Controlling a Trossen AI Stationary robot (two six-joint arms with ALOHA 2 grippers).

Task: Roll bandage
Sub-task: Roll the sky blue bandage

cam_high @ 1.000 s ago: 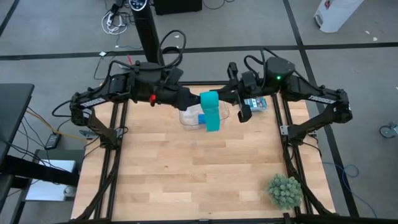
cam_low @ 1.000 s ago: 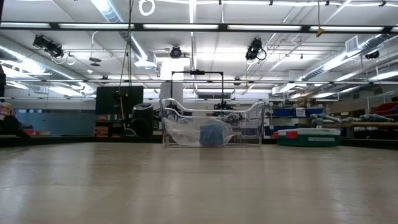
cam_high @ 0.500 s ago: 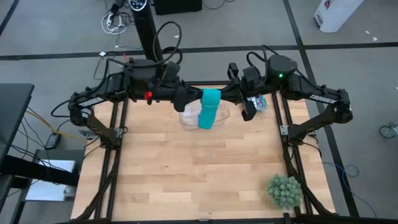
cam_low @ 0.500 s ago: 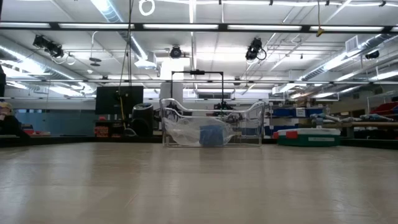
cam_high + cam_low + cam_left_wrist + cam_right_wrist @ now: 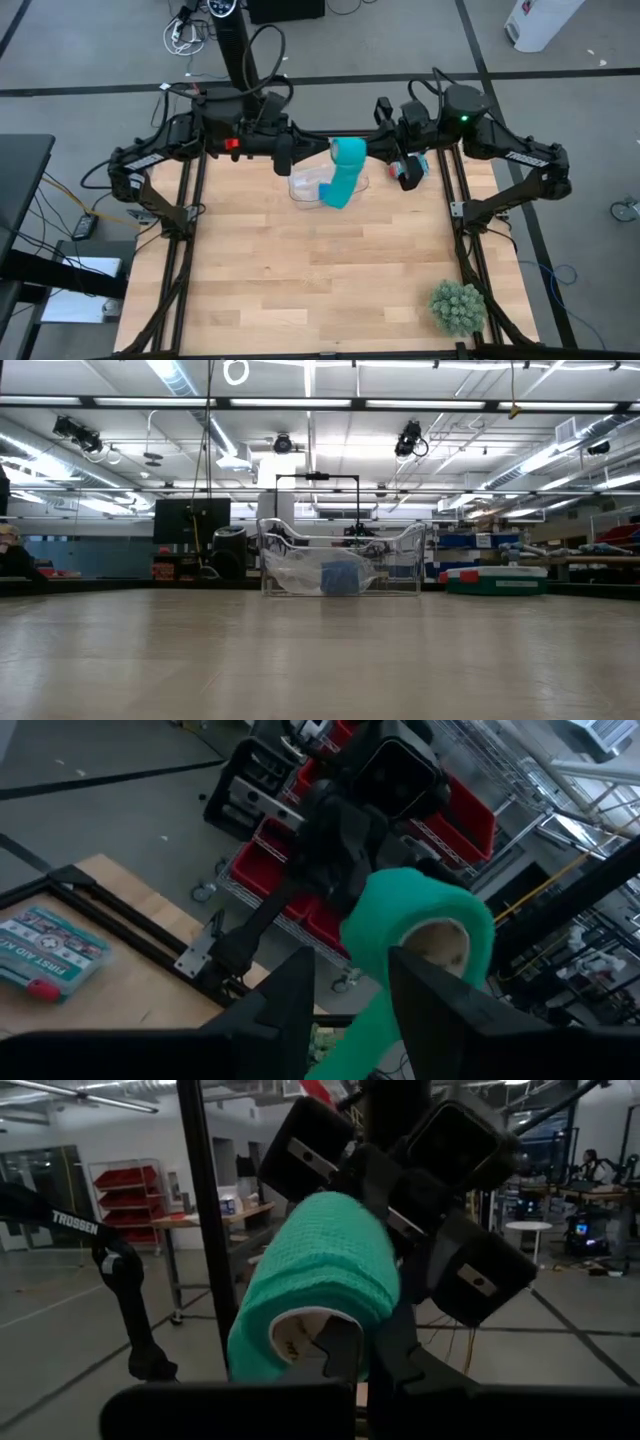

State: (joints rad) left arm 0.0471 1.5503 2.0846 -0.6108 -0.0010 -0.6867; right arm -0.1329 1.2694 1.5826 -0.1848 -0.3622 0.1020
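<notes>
Left tool [image 5: 300, 160] has drawn back, apart; wrist views show right tool [image 5: 360, 1342] clamped on the bandage [image 5: 315, 1285] core

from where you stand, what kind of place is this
Probably a robotics lab or workshop: a wooden table on a concrete floor, red parts bins on racks, and workbenches under strip lights.

Both arms are reaching in over the far edge of the surface [image 5: 300, 270], the left gripper [image 5: 296, 160] and the right gripper [image 5: 372, 152] facing each other. The bandage [image 5: 343, 170] is hanging between them, above the clear bin [image 5: 300, 187], which is sitting at the far middle. A first aid kit [image 5: 417, 165] is lying under the right arm. A small plant [image 5: 458, 306] is standing at the near right corner.
</notes>
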